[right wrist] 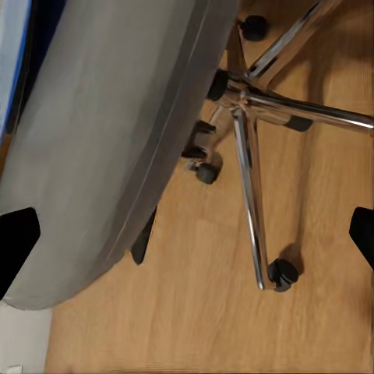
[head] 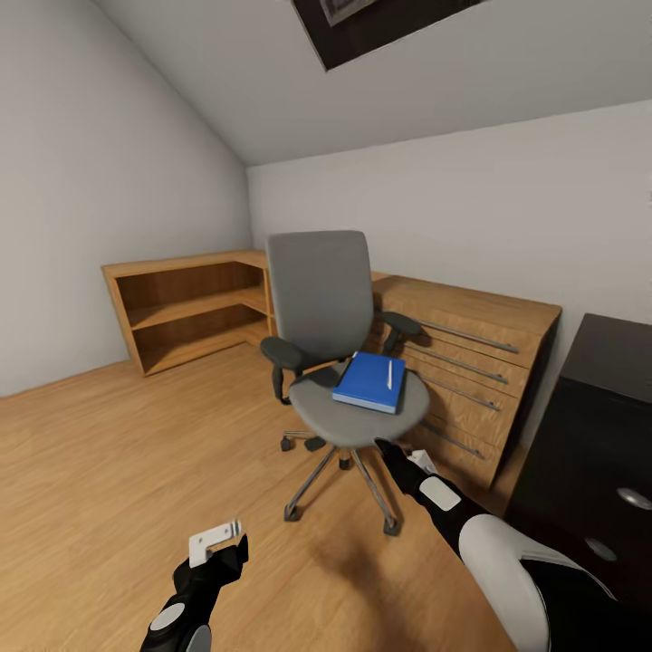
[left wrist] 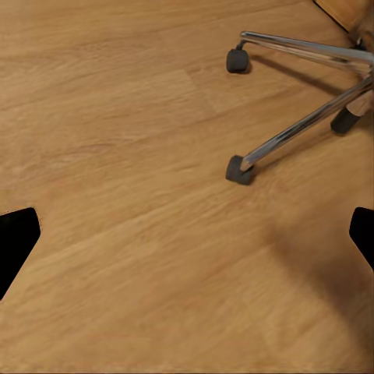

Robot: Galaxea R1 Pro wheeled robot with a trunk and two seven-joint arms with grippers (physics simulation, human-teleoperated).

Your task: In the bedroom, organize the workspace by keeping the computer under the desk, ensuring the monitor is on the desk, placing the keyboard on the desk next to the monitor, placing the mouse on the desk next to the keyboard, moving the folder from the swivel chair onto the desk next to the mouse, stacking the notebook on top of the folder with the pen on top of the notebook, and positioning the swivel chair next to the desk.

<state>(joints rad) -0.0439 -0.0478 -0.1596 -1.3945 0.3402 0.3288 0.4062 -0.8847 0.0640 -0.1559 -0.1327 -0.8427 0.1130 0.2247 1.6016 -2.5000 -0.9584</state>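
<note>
A sloped-ceiling bedroom with pale grey walls and a light wood floor [head: 109, 471] spreads across the head view. A light wooden dresser [head: 471, 353] with long bar handles runs along the back wall, an open wooden shelf unit [head: 186, 308] fills the corner at centre left, and the glossy black desk [head: 598, 426], with round silver knobs on its dark drawer front, takes the right edge of the frame.

At centre stands the swivel chair [head: 319, 299], matte grey fabric on its seat and tall back, black armrests, a chrome five-star base on casters. The bright blue folder [head: 367, 382] lies flat on the seat, its long axis running away from the camera, and the slim white pen [head: 390, 372] lies along its right side. No notebook can be made out.

The right gripper [head: 396, 453] hovers just below the seat's front rim, the folder directly above it in the frame and near; its wrist view looks across the seat's top and front edge, fingertips set wide apart, empty. The left gripper [head: 217, 541] sits low at lower centre-left, well apart from the chair, spread open over bare floor in its own wrist view. The right arm looks the better placed to take the folder.
</note>
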